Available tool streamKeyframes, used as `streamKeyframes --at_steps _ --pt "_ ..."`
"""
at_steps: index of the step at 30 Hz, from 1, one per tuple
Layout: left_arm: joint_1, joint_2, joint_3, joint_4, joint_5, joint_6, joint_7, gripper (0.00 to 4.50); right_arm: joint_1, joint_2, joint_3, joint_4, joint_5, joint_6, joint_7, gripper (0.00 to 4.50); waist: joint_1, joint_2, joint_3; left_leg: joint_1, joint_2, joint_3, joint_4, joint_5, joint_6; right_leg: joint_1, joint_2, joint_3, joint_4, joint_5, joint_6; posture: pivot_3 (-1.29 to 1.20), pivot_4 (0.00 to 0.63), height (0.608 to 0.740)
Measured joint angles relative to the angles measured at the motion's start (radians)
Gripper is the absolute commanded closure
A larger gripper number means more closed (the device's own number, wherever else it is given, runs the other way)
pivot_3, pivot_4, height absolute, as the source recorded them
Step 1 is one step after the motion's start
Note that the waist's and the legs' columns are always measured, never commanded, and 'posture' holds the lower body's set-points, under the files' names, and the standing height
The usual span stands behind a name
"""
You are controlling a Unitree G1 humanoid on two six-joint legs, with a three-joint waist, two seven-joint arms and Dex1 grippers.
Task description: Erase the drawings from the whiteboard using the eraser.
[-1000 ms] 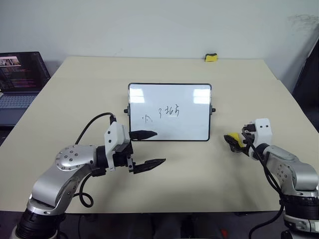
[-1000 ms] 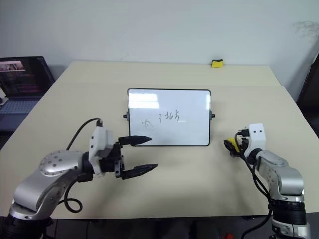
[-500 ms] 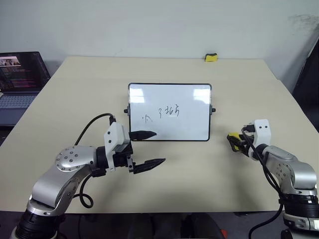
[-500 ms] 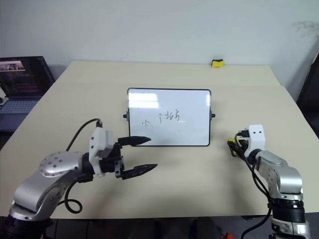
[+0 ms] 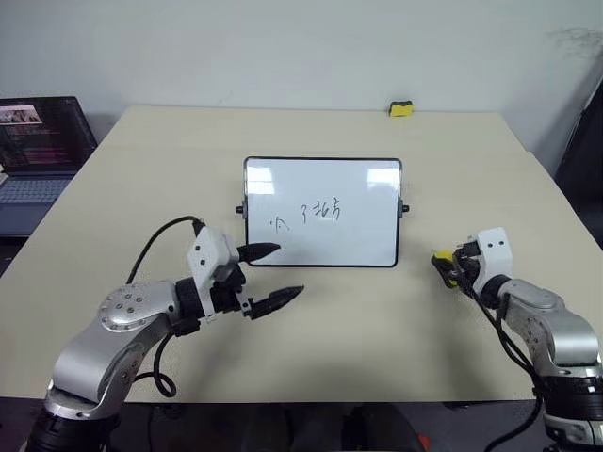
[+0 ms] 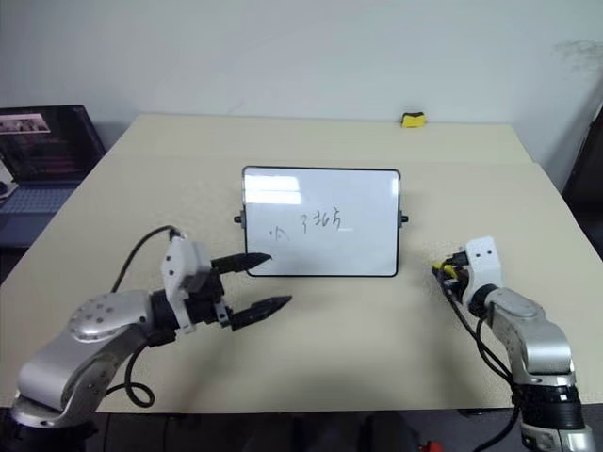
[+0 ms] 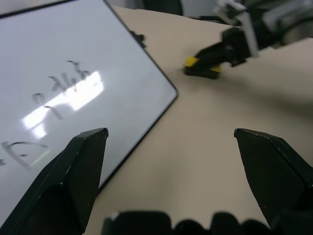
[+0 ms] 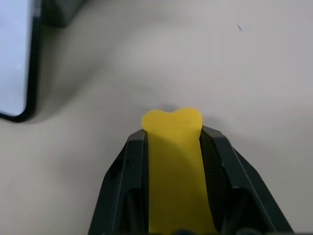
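Right gripper clamped on the eraser beside the whiteboard, left jaws apart.

Head views: the whiteboard (image 5: 322,212) stands mid-table, the drawings (image 5: 311,215) across its middle; the left gripper (image 5: 273,274) hovers with jaws spread near its lower left corner, and the right gripper (image 5: 447,267) sits right of the board. Left wrist view: board edge (image 7: 73,88) and eraser (image 7: 201,68) on the table (image 7: 195,147). Right wrist view: both fingers (image 8: 128,171) press the yellow eraser (image 8: 173,161).

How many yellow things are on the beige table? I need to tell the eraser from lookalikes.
2. The small yellow-topped, black-based eraser sits right of the whiteboard, clamped in the right gripper. A squat yellow lump lies at the table's far edge.
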Motion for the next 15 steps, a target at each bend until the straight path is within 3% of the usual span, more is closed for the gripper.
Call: streamKeyframes --at_steps 9,15 --pt "-0.001 -0.019 0.041 -0.024 0.016 0.083 0.153 0.00 0.036 0.047 0.027 -0.102 -0.039 -0.249 0.041 3.38 -0.002 0.000 0.000 0.001 0.000 0.000 0.000 0.000 0.000 0.000 0.000 0.000 0.001 0.000 0.000 0.00 0.150 0.740" --pt "-0.051 -0.025 0.048 0.017 0.031 0.121 0.206 0.00 -0.149 0.131 0.123 -0.132 -0.051 -0.321 0.055 3.38 -0.004 0.000 0.000 0.001 0.000 -0.001 0.000 0.000 0.000 0.000 0.000 0.000 0.002 0.000 0.000 0.00 0.150 0.740"
